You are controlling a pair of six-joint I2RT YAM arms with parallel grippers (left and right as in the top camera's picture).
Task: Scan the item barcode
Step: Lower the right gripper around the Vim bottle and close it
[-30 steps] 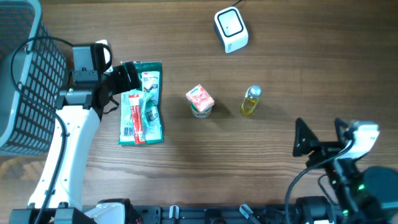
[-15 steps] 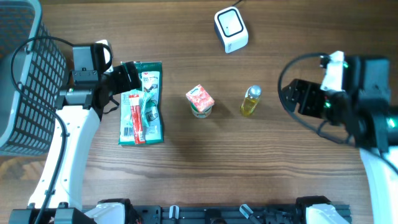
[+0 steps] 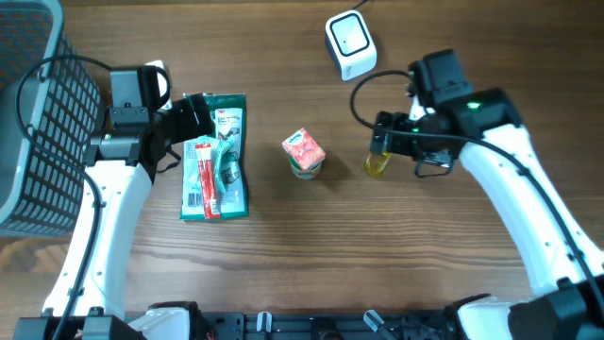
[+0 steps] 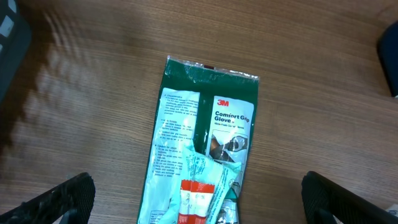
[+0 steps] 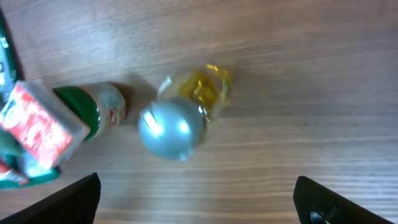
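Right claw (image 5: 196, 205) spread wide above upright yellow bottle (image 5: 186, 111), roughly centred.

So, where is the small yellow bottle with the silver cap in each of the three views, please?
Overhead: the yellow bottle is right of centre, to the right of the red box.
Left wrist: it is not in this picture.
Right wrist: the bottle is near the centre, seen from above, with its cap towards the camera.
Shared landmark: the red box lies on the bottle's left in both views.

Mock shop checkout: barcode scanner (image 3: 350, 43), wire basket (image 3: 38, 123), retail glove pack (image 3: 215, 156), wooden table (image 3: 311, 246).
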